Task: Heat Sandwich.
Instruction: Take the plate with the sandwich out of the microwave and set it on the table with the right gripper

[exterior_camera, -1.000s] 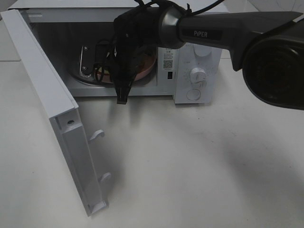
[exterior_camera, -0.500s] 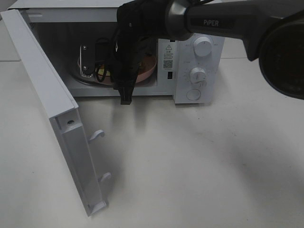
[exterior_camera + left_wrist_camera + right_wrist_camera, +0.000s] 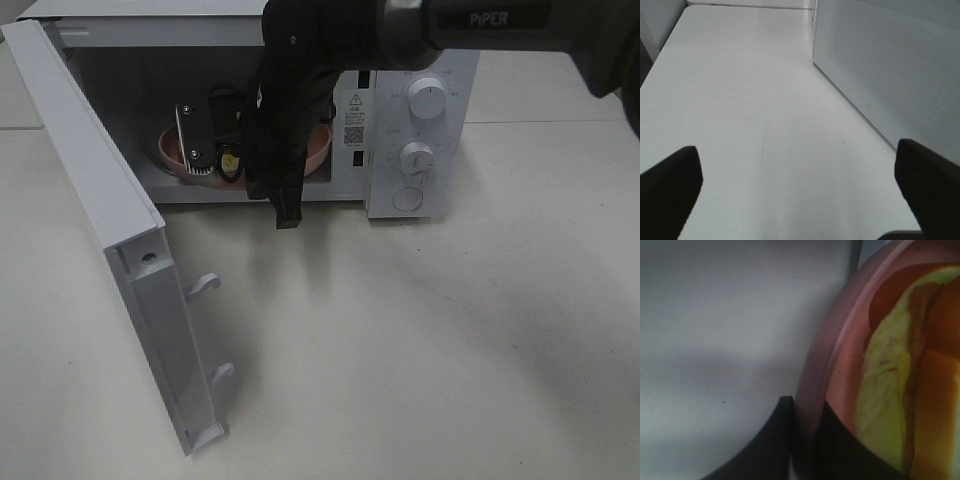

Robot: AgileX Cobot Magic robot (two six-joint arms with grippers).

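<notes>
Two arms are on the rig, but only the right arm (image 3: 300, 90) shows in the exterior high view, reaching into the open microwave (image 3: 420, 120) whose door (image 3: 110, 250) swings left; a pink plate (image 3: 175, 148) sits inside. Left wrist view: left gripper (image 3: 800, 185) spread wide, holding nothing, over bare tabletop (image 3: 750, 100). Right wrist view: right gripper (image 3: 807, 435) pinched on the plate's rim, the sandwich (image 3: 885, 405) lying on the plate.

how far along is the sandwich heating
Done: the microwave door stands open. In hand: the right gripper is pinched on the rim of the pink plate carrying the sandwich, at the oven's mouth. The left gripper idles open over the table. Left: drawing the plate out of the microwave.
</notes>
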